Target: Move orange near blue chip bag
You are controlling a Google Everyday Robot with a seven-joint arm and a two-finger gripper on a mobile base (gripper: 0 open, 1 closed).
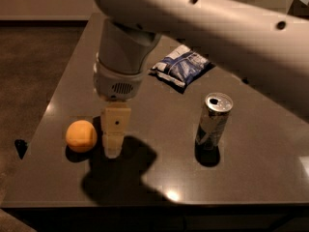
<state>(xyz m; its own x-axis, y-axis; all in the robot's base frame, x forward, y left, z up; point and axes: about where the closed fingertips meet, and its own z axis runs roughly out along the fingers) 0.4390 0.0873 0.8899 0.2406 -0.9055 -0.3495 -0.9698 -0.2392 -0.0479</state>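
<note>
Camera view looks down across a dark, glossy rectangular counter (251, 168) whose front edge runs along the bottom of the picture and whose left edge slants up toward the far-left corner. A thick, pale grey robot arm (217, 28) sweeps in from the right side above the far half of the counter and ends in a rounded grey wrist housing (120, 66) with a small vent grille, hanging over the left half of the surface. Its broad dark shadow (120, 178) lies on the counter toward the front edge.

The dark blue, puffy pillow-shaped chip bag (181, 65) with white markings lies flat toward the far edge, about midway across the counter's width. A silver-and-blue drink can (213, 121) stands upright right of the middle, nearer the front edge than the bag and well apart from it.

Below the wrist, the beige block-shaped gripper (112, 146) points down at a slight tilt, close over the surface, between the left edge and the can. Whether it is parted or closed up cannot be told from this angle, and it holds nothing that can be seen.

The small, round, matte orange fruit (81, 136) rests on the counter near the left edge, toward the front-left corner, just beside the gripper on its left with a narrow gap between them. It sits well apart from the chip bag.
</note>
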